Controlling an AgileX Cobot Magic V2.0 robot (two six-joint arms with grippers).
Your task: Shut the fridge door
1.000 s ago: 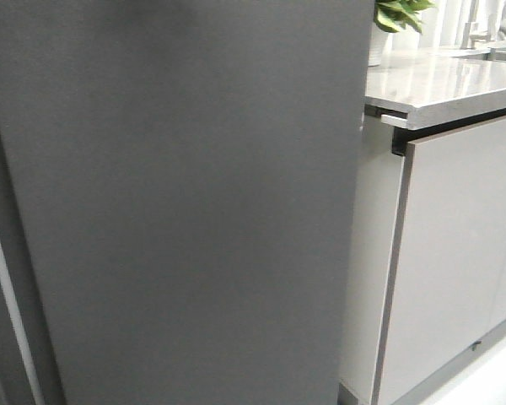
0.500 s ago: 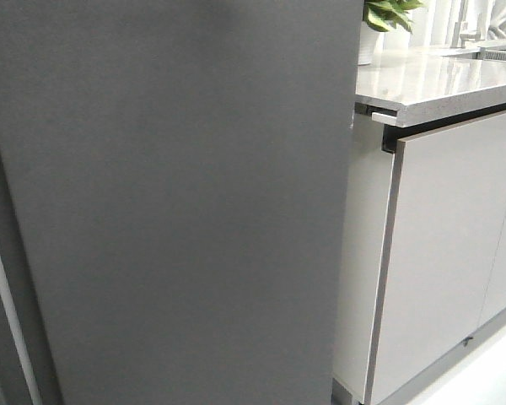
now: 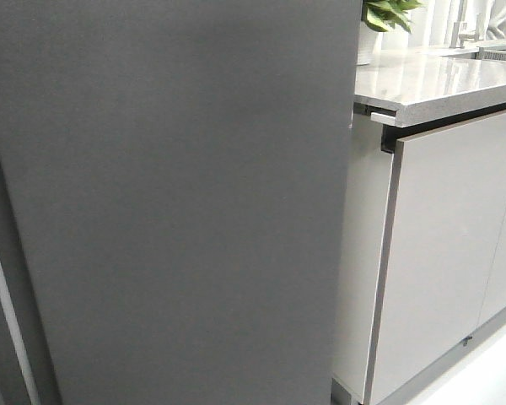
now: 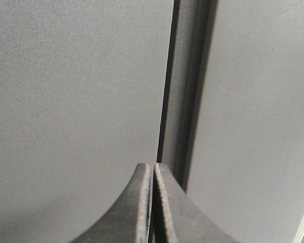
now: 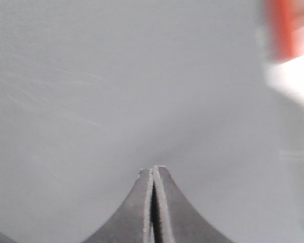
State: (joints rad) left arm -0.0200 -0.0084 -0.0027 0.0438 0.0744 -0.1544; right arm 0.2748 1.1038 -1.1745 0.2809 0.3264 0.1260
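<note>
While the fridge door (image 3: 177,202) fills the front view beside a cupboard (image 3: 438,253), the left gripper (image 4: 153,169) and right gripper (image 5: 153,172) are clenched empty.

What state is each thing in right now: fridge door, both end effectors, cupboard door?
Fridge door: dark outer face fills the front view; whether it is fully shut cannot be told.
Left end effector: shut, empty, tips at the seam between two dark panels.
Right end effector: shut, empty, facing a pale surface.
Cupboard door: shut.

fridge door (image 3: 177,202), countertop (image 3: 430,80), cupboard door (image 3: 447,253)
</note>
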